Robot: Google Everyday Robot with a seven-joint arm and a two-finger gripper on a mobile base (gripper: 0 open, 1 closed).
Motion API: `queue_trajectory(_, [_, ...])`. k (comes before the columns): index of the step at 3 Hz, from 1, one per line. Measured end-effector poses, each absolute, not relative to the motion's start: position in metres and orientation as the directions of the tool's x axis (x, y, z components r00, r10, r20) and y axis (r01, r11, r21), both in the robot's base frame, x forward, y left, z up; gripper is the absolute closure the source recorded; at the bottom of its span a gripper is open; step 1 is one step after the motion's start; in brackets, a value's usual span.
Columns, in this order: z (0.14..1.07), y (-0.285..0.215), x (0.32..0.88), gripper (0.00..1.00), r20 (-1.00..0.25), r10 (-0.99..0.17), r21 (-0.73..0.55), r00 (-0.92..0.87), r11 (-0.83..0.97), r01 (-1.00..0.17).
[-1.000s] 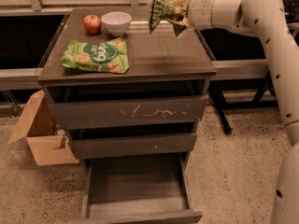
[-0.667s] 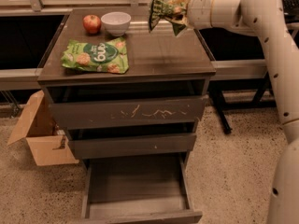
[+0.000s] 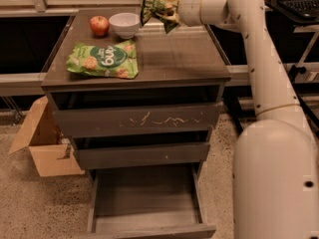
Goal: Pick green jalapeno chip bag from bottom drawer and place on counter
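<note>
Green jalapeno chip bag (image 3: 149, 3) hangs in the air over the back edge of the counter (image 3: 174, 54), a little right of the middle, clear of the surface and just right of the white bowl (image 3: 124, 24). The robot's pale arm (image 3: 259, 59) fills the right side of the view and reaches across the back right corner. The cabinet's top drawer front (image 3: 134, 119) carries white scratches, and a plain middle drawer (image 3: 142, 155) sits below it. The bottom drawer (image 3: 144, 193) is pulled out, and its flat floor shows nothing on it. A cardboard box (image 3: 42, 148) with its flaps open stands on the floor to the left of the cabinet. A larger bright green bag (image 3: 104, 59) lies flat near the front left corner of the counter. The bowl stands at the back edge, left of the middle, with a red apple (image 3: 99, 25) just beside it towards the back left corner. The gripper (image 3: 167, 10) is at the end of the arm above the back edge, its fingers clamped on the wrinkled dark green bag.
</note>
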State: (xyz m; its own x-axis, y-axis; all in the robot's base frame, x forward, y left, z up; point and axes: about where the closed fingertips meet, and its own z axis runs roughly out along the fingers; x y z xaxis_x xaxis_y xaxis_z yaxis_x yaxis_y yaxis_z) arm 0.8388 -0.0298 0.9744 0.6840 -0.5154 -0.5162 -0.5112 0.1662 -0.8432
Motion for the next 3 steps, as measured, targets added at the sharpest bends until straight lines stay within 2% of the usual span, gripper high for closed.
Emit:
queue_trajectory(1, [0.943, -0.018, 0.89, 0.42, -0.63, -0.556, -0.75, 0.542, 0.255, -0.61])
queue_trajectory(2, [0.938, -0.017, 0.897, 0.19, -0.643, -0.561, -0.737, 0.52, 0.268, -0.621])
queue_trajectory(3, [0.937, -0.024, 0.904, 0.0, -0.672, -0.545, -0.718, 0.501, 0.314, -0.621])
